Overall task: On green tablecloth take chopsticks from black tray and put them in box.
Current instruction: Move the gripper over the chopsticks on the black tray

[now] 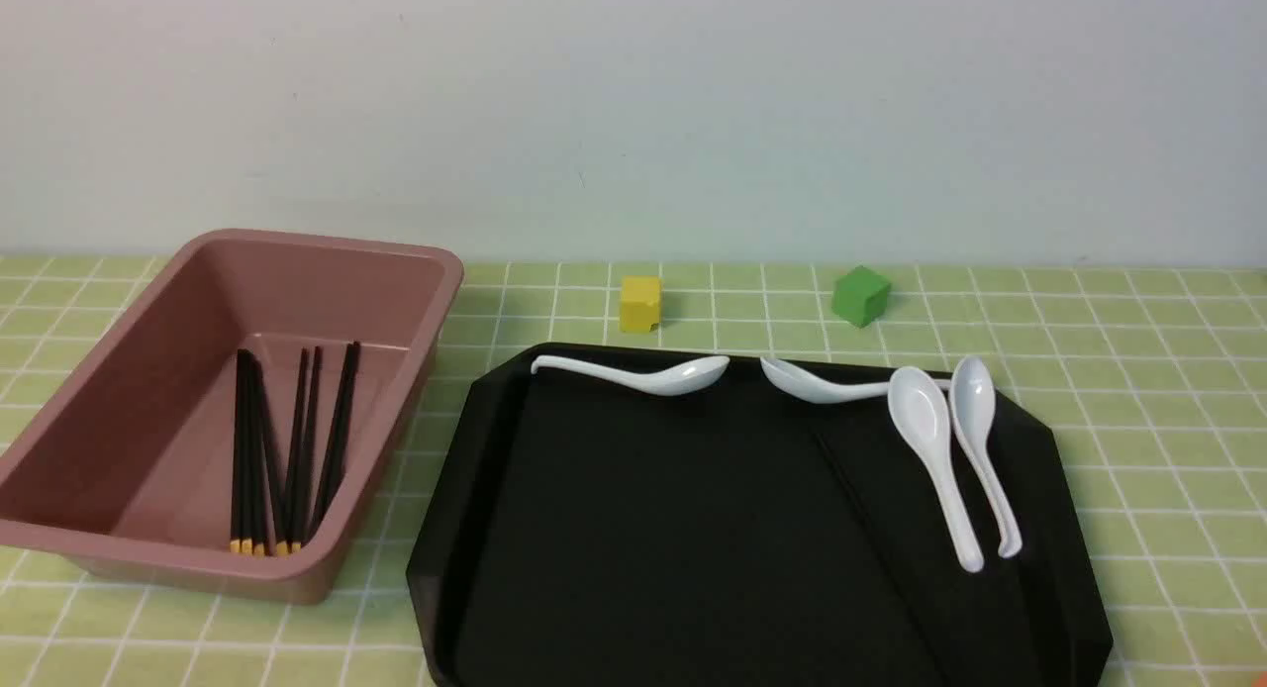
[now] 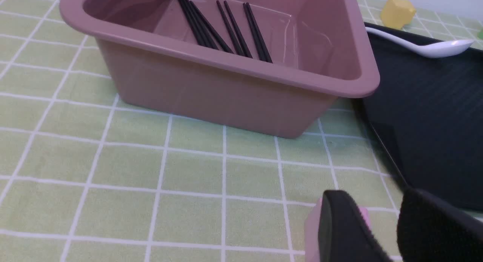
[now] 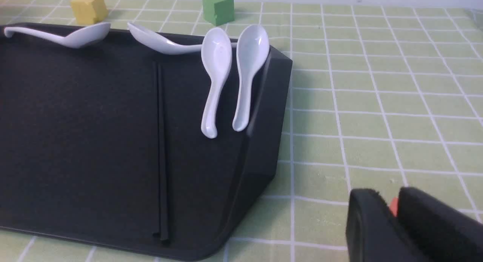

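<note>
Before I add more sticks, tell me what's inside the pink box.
Several thin black chopsticks, some showing yellow ends, lie inside the box. Its near wall may cover a strip of floor.

The robot's left gripper (image 2: 377, 198) is over the green tablecloth (image 2: 188, 171), its two dark fingers (image 2: 349, 228) standing apart with a clear gap between the tips. The right gripper (image 3: 386, 194) is likewise over the tablecloth, its dark fingertips (image 3: 366, 201) parted by a narrower gap. In both wrist views the fingers look blurred, and only their end portions show, with nothing gripped between them.
</note>
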